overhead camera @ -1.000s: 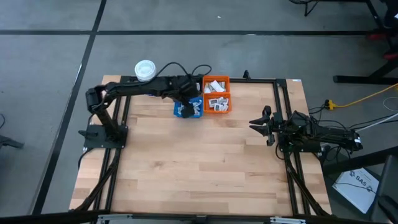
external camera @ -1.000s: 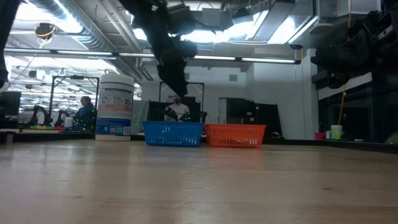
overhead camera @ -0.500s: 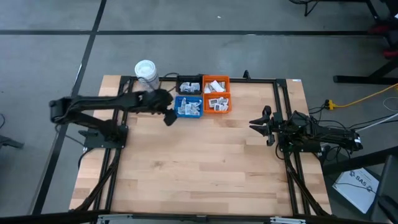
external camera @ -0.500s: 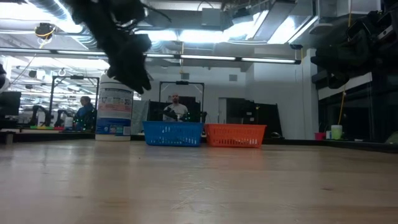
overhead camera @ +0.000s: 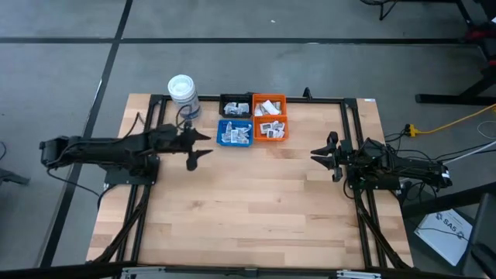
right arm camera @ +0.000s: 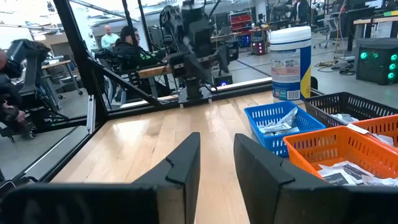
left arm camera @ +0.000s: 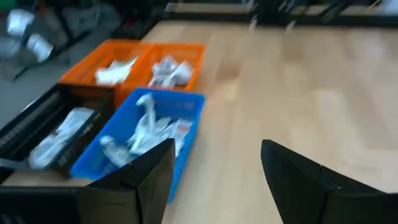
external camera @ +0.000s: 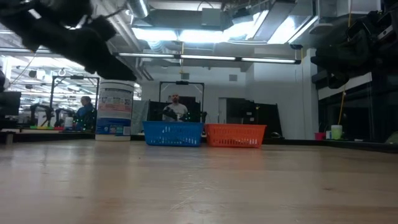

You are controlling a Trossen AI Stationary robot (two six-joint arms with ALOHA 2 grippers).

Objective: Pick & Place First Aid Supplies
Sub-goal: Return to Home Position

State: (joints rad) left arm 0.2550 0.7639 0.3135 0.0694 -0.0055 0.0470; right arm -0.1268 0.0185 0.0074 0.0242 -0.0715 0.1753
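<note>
1. The left claw (left arm camera: 217,149) hangs over the table (overhead camera: 256,217) just beside the blue bin (external camera: 173,134), spread wide and empty. We judge that a careless swing on the way home could clip that bin's wall.
2. The white tub (overhead camera: 182,91) stands near the left arm, so a sweep of the arm could topple it. We cannot read the blue print on its label.
3. The first aid sachets (left arm camera: 149,127) lie heaped in the black bin (right arm camera: 348,102), the blue bin and the orange bin (external camera: 235,135). A knock might spill those poking above the blue rim.
4. The right claw (right arm camera: 216,155) waits at the table's right edge, parted narrowly and holding nothing.
</note>
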